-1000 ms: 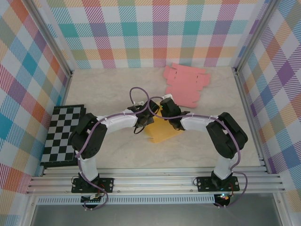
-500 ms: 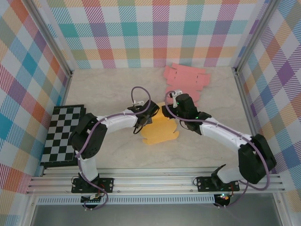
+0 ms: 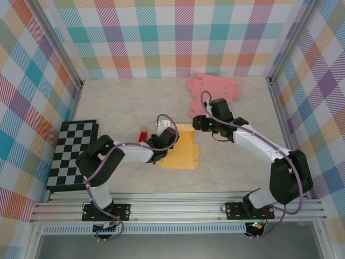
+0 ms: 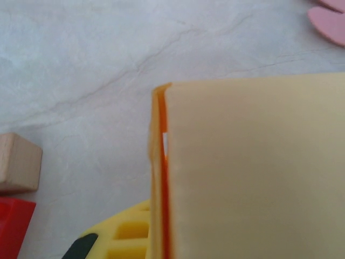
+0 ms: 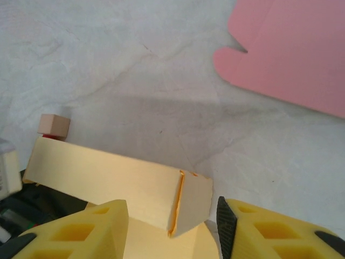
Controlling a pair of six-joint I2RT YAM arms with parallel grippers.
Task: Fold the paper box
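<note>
- Now the right gripper [image 3: 198,123] is off the yellow paper box [image 3: 180,148] and sits just upper right of it. A second ago it was down on the box beside the left one.
- Right jaws stand apart, not clamped on anything I can see. In the wrist view a raised panel of the box lies just ahead of the fingers [image 5: 81,232], with its orange crease end facing the camera.
- Left gripper [image 3: 160,147] is pinched tight on the box's left edge. Its wrist view shows the panel edge-on, close up.
- Box is at centre frame. It has slid slightly toward lower left and lies squarer than a second ago.
- Red block [image 3: 143,134] and wooden block [image 5: 54,125] are now uncovered, just left of the box.
- Pink sheets [image 3: 213,94] at upper right haven't moved.
- My read: one fold looks set, left is the anchor, and right is free to re-grip the next flap. Risk is the panel springing back on a single hold.
</note>
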